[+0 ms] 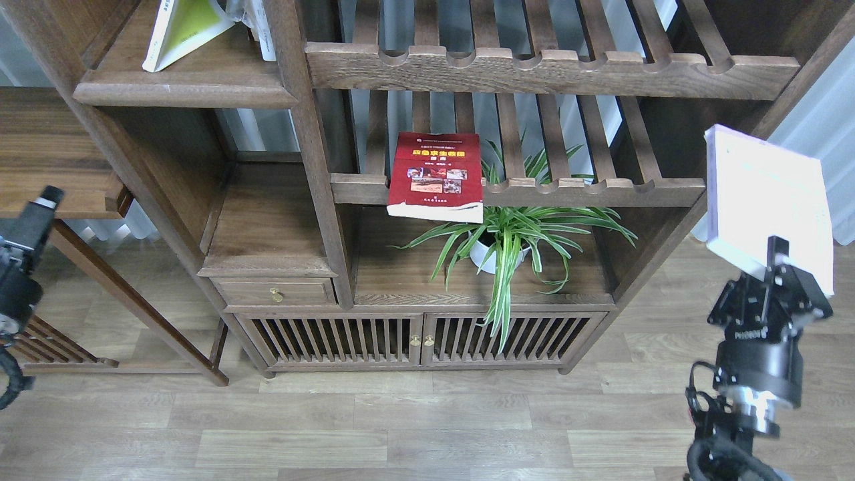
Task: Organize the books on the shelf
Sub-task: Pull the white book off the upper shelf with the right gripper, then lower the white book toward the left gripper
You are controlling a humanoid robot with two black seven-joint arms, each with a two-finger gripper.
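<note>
Holding the white-lavender book (768,200) by its lower edge, the right gripper (775,280) is clamped on it, clear to the right of the bookcase (314,167), presumably for carrying. The red book (435,175) overhangs a slatted rack; the lime-yellow book (180,30) leans on the plank shelf (187,87). The left gripper's opening cannot be told.

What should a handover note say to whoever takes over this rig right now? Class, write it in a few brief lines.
Right tool: shut on the white-lavender book, held in the air right of the bookcase, clear of the racks.
Left tool: at the left edge, too dark to tell open or shut; nothing seen in it.
Lime-yellow book: leaning on the solid upper-left shelf.
Dark red book: lying on the lower slatted rack, overhanging its front rail.
Left: shelve the held book, then the red one.
</note>
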